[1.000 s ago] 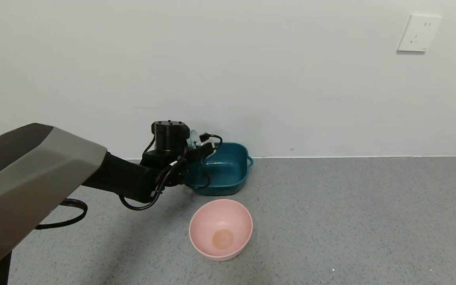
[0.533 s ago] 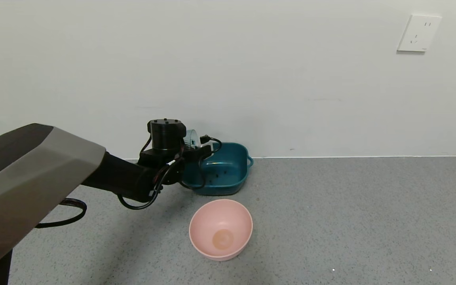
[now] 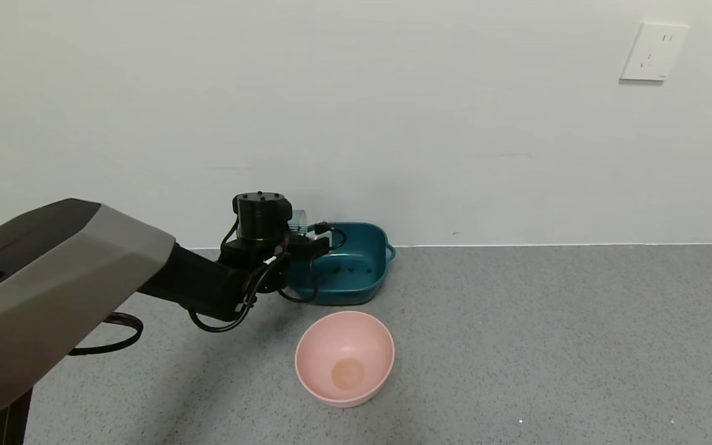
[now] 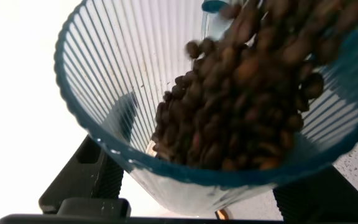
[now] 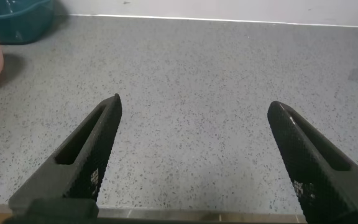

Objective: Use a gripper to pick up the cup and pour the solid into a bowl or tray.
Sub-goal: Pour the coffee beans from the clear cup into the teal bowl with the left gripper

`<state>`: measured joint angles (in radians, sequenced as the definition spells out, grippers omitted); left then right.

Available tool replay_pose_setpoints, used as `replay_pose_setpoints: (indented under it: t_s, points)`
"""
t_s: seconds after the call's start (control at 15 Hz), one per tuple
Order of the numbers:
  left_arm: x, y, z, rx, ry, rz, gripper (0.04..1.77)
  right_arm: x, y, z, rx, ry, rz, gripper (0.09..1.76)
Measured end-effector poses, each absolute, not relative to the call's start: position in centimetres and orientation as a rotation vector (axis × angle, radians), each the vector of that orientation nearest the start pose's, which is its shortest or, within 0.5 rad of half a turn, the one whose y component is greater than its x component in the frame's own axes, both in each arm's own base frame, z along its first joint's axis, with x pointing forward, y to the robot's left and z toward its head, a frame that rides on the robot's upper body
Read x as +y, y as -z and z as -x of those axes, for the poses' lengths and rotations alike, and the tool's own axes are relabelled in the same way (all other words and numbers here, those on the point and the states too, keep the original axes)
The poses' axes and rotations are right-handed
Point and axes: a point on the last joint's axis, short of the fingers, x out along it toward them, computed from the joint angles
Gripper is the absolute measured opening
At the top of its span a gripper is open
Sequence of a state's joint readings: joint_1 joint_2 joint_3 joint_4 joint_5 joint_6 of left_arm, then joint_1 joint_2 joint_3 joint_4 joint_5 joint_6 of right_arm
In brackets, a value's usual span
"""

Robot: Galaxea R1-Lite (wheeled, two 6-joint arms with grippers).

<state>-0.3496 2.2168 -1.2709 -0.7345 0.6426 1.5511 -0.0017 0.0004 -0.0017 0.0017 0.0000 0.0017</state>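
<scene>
Head view: the left end effector (image 3: 306,238) is clamped on the cup (image 3: 298,219), tipped over the teal basin (image 3: 368,272) just beyond it; a few pellets (image 3: 351,270) lie inside. Left wrist view: most pellets (image 4: 247,99) are in the cup (image 4: 135,74); tilt further, slowly, staying above the basin. Right wrist view: the right end effector (image 5: 194,155) is spread apart, idle above the table top.

Dark teal basin (image 3: 365,281), pale pink bowl (image 3: 344,358), speckled grey table top, translucent ribbed grey-teal cup (image 4: 135,87), dark brown pellets (image 4: 241,106), black left gripper (image 3: 313,238)
</scene>
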Motion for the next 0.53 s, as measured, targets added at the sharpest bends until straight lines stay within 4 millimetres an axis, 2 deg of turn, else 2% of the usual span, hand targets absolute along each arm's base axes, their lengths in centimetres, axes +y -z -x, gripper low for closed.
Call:
replay_pose_setpoints:
  t_s: [0.53]
  points:
    - [-14.09, -12.04, -41.78, 0.376, -0.081, -1.652, 1.32, 0.0, -7.58, 2.29, 0.0, 0.002, -0.002, 1.71]
